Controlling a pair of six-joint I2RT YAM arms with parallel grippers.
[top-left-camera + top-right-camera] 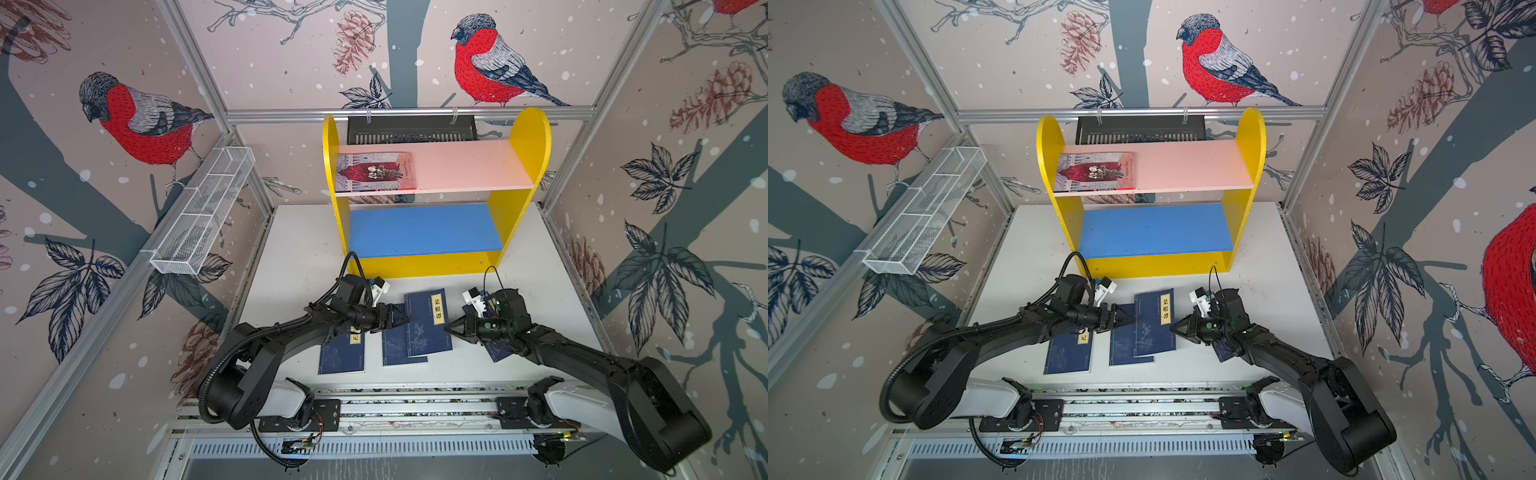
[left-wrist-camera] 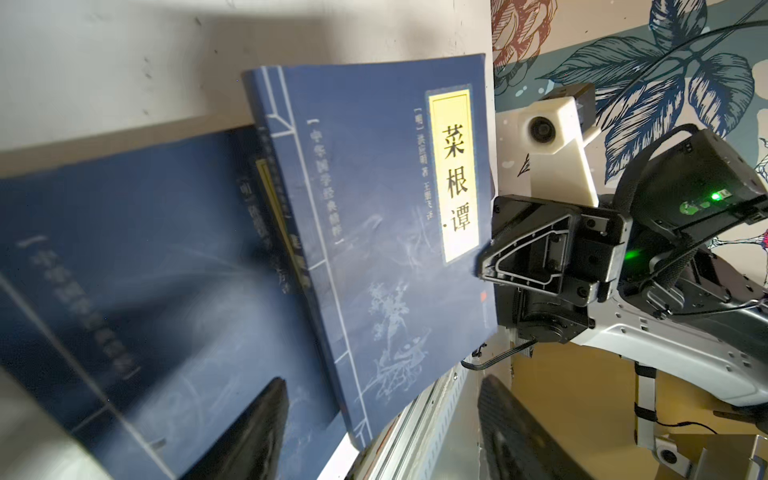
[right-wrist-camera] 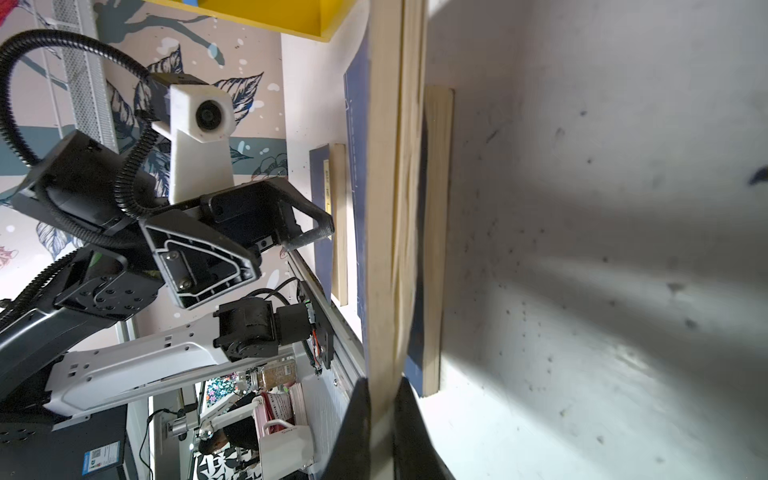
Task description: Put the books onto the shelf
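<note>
The shelf stands at the back of the table, and a grey-lilac book lies on its pink upper board. On the table lie navy books. The top navy book overlaps a second navy book. My right gripper is shut on the top book's page edge. My left gripper hovers open over the pair's left side. Another navy book lies left, and one is half hidden under my right arm.
A white wire mesh basket hangs on the left wall. A black slotted tray hangs behind the shelf. The arms' mounting rail runs along the table's front edge. The blue lower board holds nothing.
</note>
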